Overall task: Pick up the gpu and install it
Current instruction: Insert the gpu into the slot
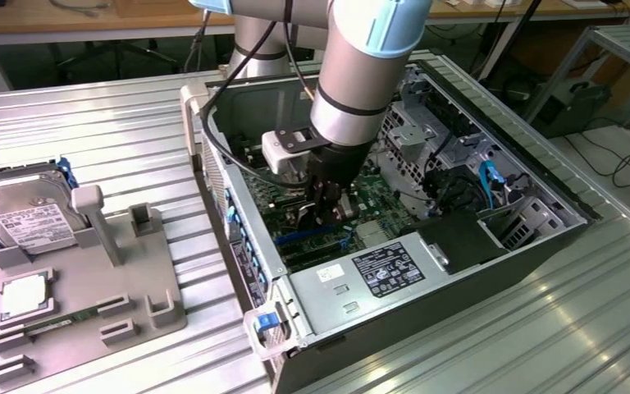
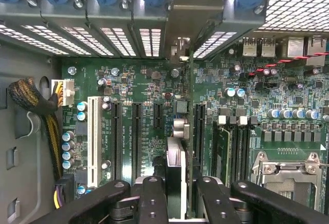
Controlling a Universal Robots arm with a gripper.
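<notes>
Open computer case (image 1: 534, 197), lying on its side on a ribbed metal table (image 1: 96, 123), occupies the centre and right of the exterior frame; power supply with a label (image 1: 386, 271) sits at its lower centre. Robot arm (image 1: 364, 66) descends from the top centre into the case, over the large green motherboard (image 2: 288, 106). Gripper (image 2: 177, 193), at the bottom centre of the wrist frame, is clenched on the gpu (image 2: 180, 167): dark fingers (image 2: 152, 198) flank the card on both sides. The gpu is held edge-on, upright over the motherboard, its silver end bracket (image 2: 180, 49) reaching up toward the case's slotted rear wall at the top centre of the wrist frame. The card's lower edge lies along the row of black expansion slots (image 2: 136, 136), beside a white slot (image 2: 93, 136); whether it is seated in a slot cannot be told. In the exterior frame the gripper (image 1: 331, 205) is deep inside the case at centre. Grey parts holder (image 1: 85, 295), lower left of the exterior frame, carries a silver hard drive with white label (image 1: 20, 213) at the left edge.
</notes>
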